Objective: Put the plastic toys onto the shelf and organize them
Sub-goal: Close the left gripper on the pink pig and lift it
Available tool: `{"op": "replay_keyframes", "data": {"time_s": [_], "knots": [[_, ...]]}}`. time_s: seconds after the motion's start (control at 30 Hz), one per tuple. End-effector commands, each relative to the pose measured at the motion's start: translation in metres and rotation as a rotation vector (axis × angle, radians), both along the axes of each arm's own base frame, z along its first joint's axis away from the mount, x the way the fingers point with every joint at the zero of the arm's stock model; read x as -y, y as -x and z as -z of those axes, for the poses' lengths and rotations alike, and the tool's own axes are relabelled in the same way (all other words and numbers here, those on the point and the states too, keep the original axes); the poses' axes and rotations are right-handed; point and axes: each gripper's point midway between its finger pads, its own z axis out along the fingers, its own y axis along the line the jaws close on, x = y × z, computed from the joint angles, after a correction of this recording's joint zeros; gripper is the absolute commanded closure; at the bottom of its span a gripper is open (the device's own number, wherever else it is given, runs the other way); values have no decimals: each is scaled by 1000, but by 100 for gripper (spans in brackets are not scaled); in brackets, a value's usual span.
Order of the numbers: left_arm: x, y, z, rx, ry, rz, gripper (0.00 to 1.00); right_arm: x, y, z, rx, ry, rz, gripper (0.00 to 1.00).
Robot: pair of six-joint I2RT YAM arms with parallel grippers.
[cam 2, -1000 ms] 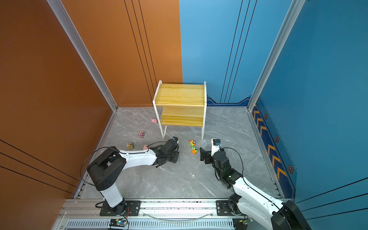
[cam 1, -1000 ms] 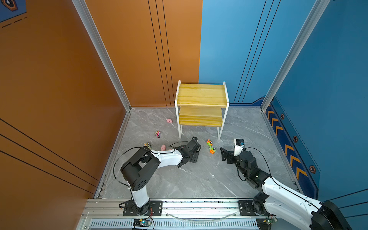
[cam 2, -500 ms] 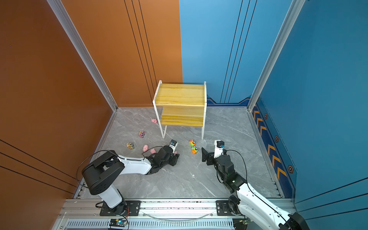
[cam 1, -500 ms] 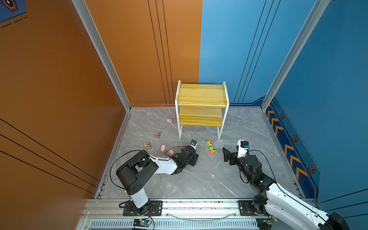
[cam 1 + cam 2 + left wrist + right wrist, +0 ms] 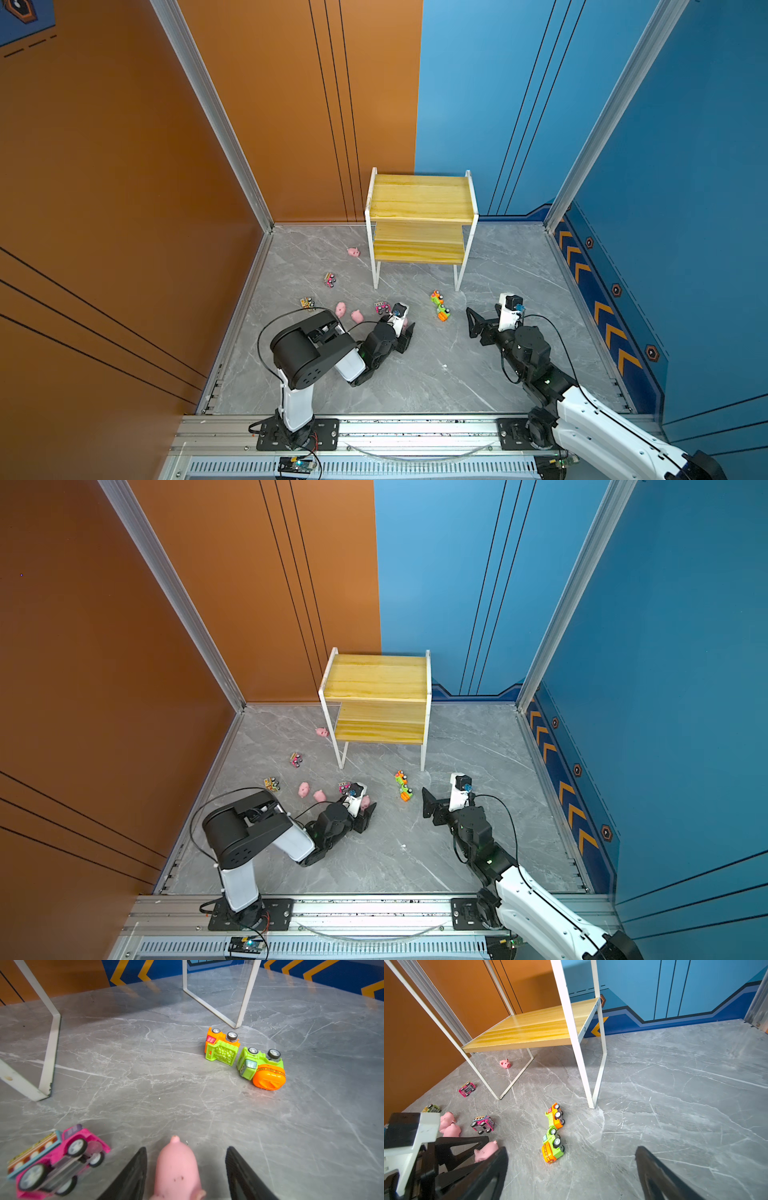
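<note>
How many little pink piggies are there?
4. One pig lies beside the shelf; two pigs sit together on the floor; the last pig sits inside the open left gripper. Another could be hidden from view.

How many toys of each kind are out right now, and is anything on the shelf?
Pigs: 4
Cars: 5
Total: 9, all on the floor; the shelf holds 0.

The pig (image 5: 176,1169) is pink, one car (image 5: 221,1053) orange and green, the shelf (image 5: 419,199) yellow on white, the floor (image 5: 436,365) veined grey.
</note>
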Motion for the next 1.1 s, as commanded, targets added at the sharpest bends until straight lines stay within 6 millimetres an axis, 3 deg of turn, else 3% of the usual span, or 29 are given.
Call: {"op": "replay_keyframes", "data": {"time_s": [0.0,0.43,0.73,1.07], "knots": [[5,-3,-27,120,63,2,39,-6,-1,-1,15,-5,-33,4],[-22,4,-24,106,38,-30,47,-7,-1,2,14,12,-33,5],[-17,-1,-19,64,81,10,52,-10,-3,4,6,14,-41,4],[-15,3,-8,34,71,31,51,-10,-4,5,5,18,-41,4]]}}
